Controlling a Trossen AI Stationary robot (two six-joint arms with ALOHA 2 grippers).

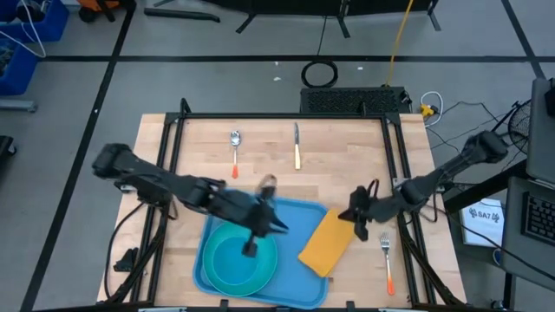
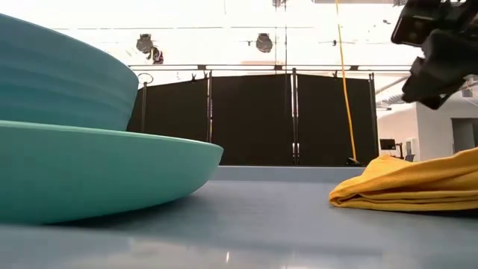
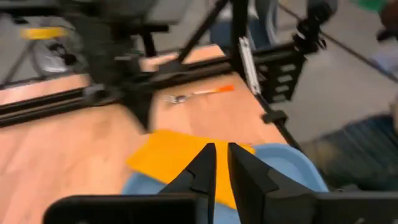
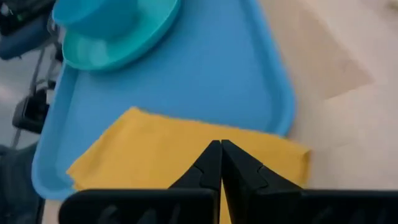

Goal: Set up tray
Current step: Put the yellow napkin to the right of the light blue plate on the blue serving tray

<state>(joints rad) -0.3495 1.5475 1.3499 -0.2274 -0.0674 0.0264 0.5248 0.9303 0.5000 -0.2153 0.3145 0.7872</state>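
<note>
On the light wooden surface [image 1: 260, 152], inside a black metal frame, we note the large flat light-blue plastic tray [image 1: 299, 260] with rounded corners and a raised rim, lying at the near edge, about midway between the two arms. On the tray's left half rests a round teal plate [image 1: 227, 270] carrying a teal bowl [image 4: 102, 18]; in the low view the bowl sits upon the plate. The folded orange-yellow cloth napkin [image 1: 325, 243] lies on the tray's right part, its right edge overhanging the rim onto the surface.

The left gripper [image 1: 277, 227] hangs over the tray just beside the plate's far right rim; its wrist view shows the jaws nearly together with a narrow gap, nothing between them. The right gripper [image 1: 355, 224] hovers at the napkin's right edge, above the tray's right rim; its jaws are pressed together and hold nothing.

Smaller items lie off the tray: a fork with an orange handle [image 1: 388, 262] on the surface to the right of the tray, a knife with a pale handle [image 1: 297, 146] and a spoon with an orange handle [image 1: 234, 152] side by side toward the far edge, well apart from the tray. A small dark object by the frame's left bar we cannot identify.
</note>
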